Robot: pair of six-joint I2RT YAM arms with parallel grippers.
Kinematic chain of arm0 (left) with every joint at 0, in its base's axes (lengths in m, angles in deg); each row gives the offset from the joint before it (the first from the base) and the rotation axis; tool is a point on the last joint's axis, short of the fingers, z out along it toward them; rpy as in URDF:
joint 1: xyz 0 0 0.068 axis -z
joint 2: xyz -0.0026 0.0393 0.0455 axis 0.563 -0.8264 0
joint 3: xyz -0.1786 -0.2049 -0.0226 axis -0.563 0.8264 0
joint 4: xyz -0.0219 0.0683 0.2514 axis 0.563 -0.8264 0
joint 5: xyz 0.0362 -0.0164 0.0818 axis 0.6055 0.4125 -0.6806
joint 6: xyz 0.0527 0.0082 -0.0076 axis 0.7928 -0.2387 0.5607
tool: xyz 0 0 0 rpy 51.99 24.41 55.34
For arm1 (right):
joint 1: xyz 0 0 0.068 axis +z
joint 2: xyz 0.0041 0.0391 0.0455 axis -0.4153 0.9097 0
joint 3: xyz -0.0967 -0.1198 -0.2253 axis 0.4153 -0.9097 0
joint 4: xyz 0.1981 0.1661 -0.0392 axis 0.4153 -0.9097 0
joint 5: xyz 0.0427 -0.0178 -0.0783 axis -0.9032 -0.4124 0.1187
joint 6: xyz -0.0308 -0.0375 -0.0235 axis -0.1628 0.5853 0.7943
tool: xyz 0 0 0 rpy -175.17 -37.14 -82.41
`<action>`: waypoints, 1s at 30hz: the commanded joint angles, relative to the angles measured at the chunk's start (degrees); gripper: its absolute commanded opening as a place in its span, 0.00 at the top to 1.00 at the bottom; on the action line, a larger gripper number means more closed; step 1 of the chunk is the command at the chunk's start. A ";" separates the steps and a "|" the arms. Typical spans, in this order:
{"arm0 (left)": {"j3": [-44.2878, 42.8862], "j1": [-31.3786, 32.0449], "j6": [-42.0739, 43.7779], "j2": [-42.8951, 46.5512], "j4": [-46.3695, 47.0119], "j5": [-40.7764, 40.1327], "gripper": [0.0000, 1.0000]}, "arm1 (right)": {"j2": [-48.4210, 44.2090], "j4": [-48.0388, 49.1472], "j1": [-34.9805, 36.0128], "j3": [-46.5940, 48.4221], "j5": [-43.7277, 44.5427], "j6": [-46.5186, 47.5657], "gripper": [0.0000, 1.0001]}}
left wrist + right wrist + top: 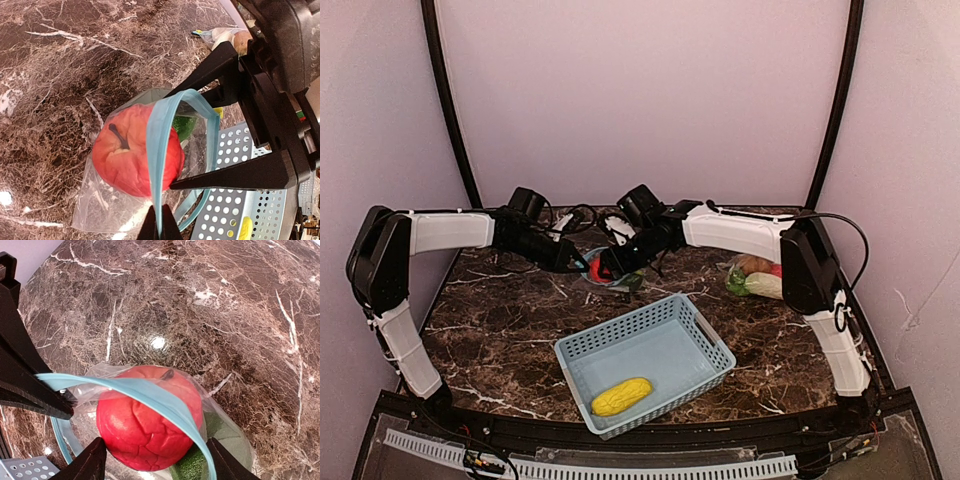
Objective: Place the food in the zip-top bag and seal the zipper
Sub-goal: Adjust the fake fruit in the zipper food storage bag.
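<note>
The corn (620,397) lies in the basket (665,345), closer to the arm bases than both claws. Its long side runs left to right, with the right end a bit farther back. It is yellow and bumpy. Farther back on the surface (500,320), the left claw (159,227) pinches the blue rim of the bag (100,210). The right claw (155,442) is spread wide around the red apple (125,160) in the bag, so it looks freer to reach for the corn. A green fruit (192,465) sits beside the apple.
</note>
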 commanded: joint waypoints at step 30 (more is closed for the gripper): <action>-1.46 -2.87 -1.31 0.73 -2.79 0.76 0.99 | -15.08 -2.31 -0.54 -9.86 6.27 0.92 0.18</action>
